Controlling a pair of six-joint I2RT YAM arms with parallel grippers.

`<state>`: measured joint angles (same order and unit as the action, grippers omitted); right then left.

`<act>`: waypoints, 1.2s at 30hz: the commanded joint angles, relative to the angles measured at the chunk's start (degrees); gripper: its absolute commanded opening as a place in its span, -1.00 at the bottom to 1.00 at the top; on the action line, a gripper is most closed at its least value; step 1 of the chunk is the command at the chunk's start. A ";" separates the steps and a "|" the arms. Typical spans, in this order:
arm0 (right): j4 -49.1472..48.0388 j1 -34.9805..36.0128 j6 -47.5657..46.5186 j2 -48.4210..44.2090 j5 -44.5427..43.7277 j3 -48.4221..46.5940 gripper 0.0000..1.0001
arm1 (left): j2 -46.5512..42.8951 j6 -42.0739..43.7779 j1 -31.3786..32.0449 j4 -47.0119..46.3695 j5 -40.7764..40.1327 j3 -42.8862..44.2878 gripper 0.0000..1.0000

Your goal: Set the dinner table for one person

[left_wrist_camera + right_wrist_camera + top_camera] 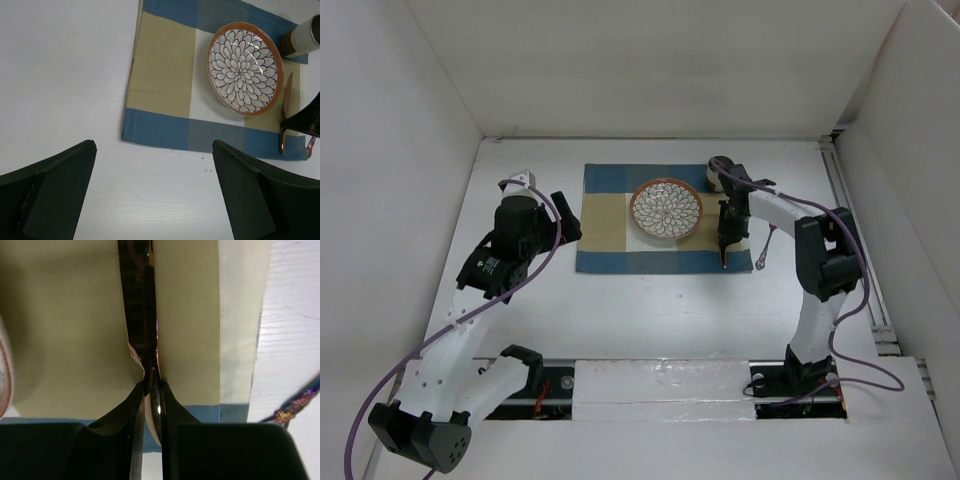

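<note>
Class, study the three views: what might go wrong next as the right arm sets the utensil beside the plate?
1. The right gripper pinches a thin copper utensil; it may pivot and land askew on the placemat.
2. The plate and the cup sit close by; the gripper might nudge either when it withdraws.

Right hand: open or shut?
Shut. The right hand clamps the copper utensil, no gap showing, over the checked placemat.

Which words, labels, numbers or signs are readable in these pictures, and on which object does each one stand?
None is readable.
On the left arm's black housing, small white print: too small to read.
The round flower-patterned plate and the copper-coloured utensil show no text.
</note>
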<state>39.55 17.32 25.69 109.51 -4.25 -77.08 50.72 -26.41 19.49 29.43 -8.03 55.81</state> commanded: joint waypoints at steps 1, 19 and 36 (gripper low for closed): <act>-2.11 1.14 -0.20 0.70 0.65 -0.97 -1.00 | -0.45 -0.30 0.03 -1.22 0.03 -0.62 1.00; -1.05 1.66 -0.20 1.93 -0.49 -5.19 -1.00 | -0.45 0.22 0.03 -1.22 0.03 -0.62 1.00; -1.05 2.19 1.03 -3.95 -3.48 -3.34 -0.04 | -0.45 0.22 0.03 -1.22 0.03 -1.14 1.00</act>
<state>39.05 19.14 26.39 110.45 -6.22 -79.96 50.76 -26.39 19.49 29.41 -8.01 55.07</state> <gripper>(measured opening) 0.471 0.997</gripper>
